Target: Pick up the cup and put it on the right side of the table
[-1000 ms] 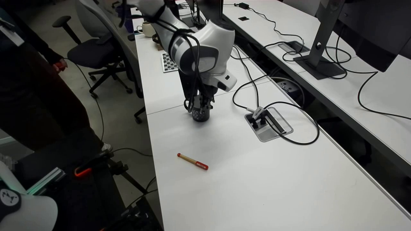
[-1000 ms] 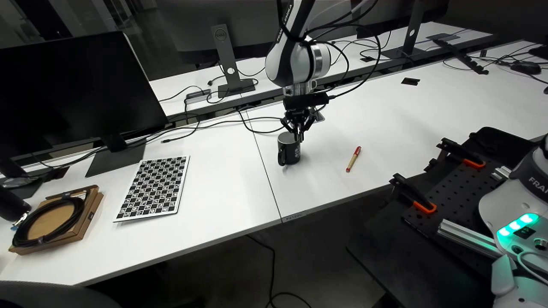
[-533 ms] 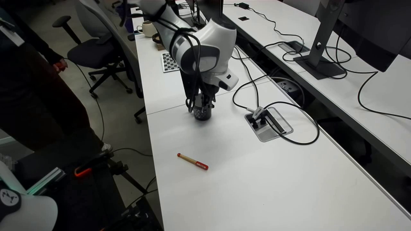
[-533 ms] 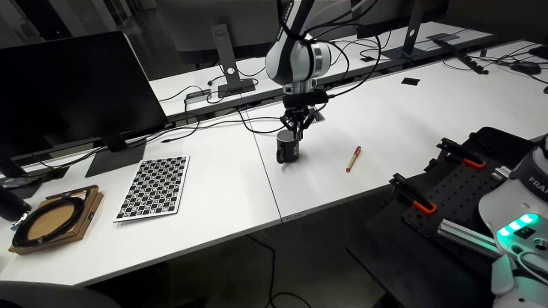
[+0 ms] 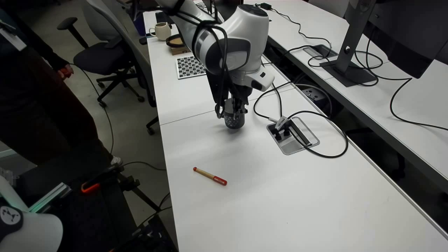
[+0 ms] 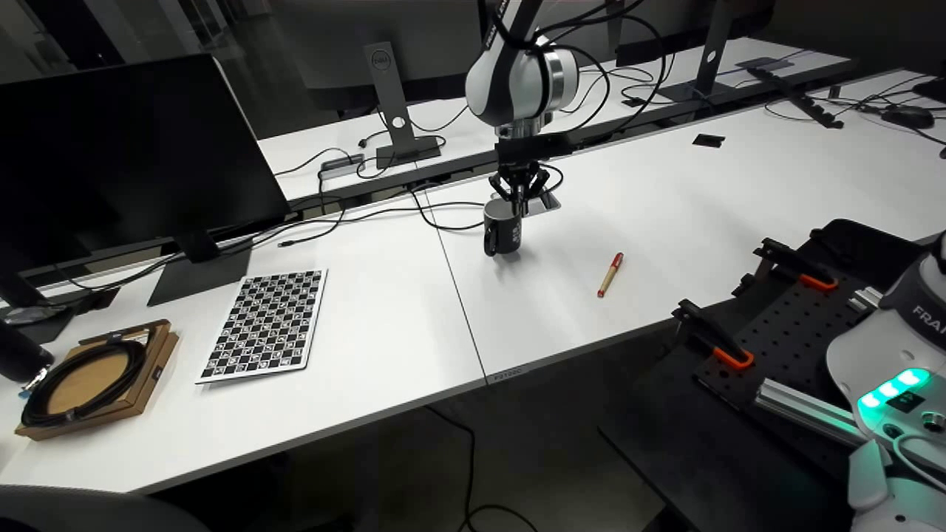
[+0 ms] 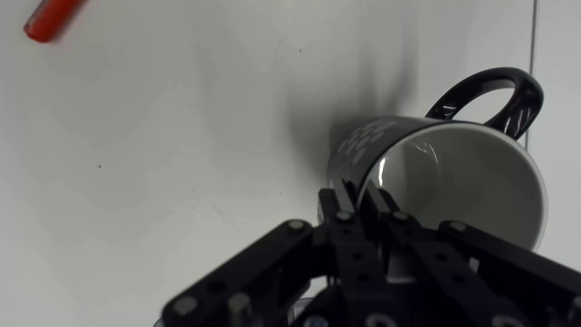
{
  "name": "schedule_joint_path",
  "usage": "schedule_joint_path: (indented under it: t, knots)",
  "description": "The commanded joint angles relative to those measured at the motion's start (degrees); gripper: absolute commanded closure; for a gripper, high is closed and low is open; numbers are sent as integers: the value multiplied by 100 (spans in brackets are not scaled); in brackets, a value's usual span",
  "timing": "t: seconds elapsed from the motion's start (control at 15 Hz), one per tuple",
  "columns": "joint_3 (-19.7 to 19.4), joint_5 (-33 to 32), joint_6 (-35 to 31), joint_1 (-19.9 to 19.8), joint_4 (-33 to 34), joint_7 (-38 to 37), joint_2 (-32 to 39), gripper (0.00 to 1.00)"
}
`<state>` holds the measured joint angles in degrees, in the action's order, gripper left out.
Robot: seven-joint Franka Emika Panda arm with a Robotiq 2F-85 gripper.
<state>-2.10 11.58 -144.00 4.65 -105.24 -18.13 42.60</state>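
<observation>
The cup is a dark mug with a light interior, held upright or nearly so over the white table. It also shows in an exterior view, its handle towards that camera's left. My gripper points down, shut on the cup's wall. In the wrist view, one finger of the gripper is inside the cup and one outside, with the rim between them. The handle is at upper right there. A shadow lies beside the base; whether the base touches the table is hard to tell.
A brown-red stick lies on the table, also visible in the wrist view. A socket box with looped black cables sits near the back edge. A checkered board, a cardboard box and a monitor stand farther along.
My gripper and the cup have moved together towards the table's back edge, and appear slightly raised. The stick and other objects have stayed still.
</observation>
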Motion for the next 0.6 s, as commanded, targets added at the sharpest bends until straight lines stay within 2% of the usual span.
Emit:
schedule_joint_path:
  t: [0.0,0.53]
  knots:
    - [-245,-260,87,95,-53,-218,-273,98]
    - [-798,-743,192,189,-244,-819,-553,98]
